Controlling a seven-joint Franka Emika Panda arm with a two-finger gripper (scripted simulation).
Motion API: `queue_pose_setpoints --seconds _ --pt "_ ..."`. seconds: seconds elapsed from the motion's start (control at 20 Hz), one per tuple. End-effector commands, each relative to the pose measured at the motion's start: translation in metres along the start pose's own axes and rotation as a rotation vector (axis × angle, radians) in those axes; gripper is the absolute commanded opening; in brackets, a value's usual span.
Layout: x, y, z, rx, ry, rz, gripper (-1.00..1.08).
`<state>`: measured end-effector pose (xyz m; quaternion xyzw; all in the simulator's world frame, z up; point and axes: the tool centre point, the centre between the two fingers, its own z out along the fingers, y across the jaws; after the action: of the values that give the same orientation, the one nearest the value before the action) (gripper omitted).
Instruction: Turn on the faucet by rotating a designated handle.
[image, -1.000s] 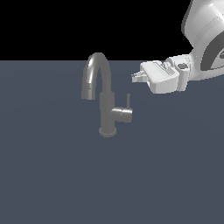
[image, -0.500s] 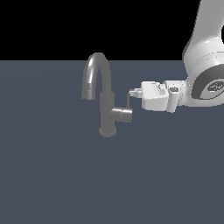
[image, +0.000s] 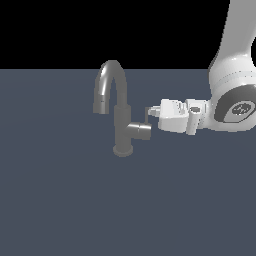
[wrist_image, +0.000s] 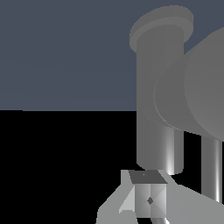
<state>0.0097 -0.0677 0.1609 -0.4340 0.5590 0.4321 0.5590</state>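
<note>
The faucet (image: 120, 125) is a grey metal tap with an arched spout (image: 107, 80), standing mid-scene on a dark floor. Its handle (image: 139, 131) is a short horizontal stub pointing toward the exterior view's right, with a thin pin rising at its end. My gripper (image: 149, 113) comes in level from the exterior view's right. Its fingertips sit right at the pin, just above the stub's end; I cannot tell whether they touch it. In the wrist view the faucet body (wrist_image: 158, 100) and handle stub (wrist_image: 199, 96) loom close beyond the gripper (wrist_image: 149, 197), whose fingers are pressed together with nothing held.
The flat dark blue-grey floor (image: 60, 200) stretches all around the faucet. The white arm (image: 235, 95) rises at the exterior view's right edge. No other objects show.
My gripper has come down and moved toward the exterior view's left, from above and beside the faucet to the handle's pin. The faucet has not moved.
</note>
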Motion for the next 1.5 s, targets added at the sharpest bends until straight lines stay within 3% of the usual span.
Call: queue_pose_setpoints --seconds 0.0,0.9,0.95,1.45 --pt "0.0 0.0 0.0 0.001 -0.001 0.0 -1.0" --pt "-0.01 0.051 0.001 0.001 -0.001 0.0 -1.0" --pt "-0.009 0.045 0.002 0.004 0.002 -0.004 -1.0" --pt "0.013 0.087 0.001 0.002 -0.001 -0.001 -1.0"
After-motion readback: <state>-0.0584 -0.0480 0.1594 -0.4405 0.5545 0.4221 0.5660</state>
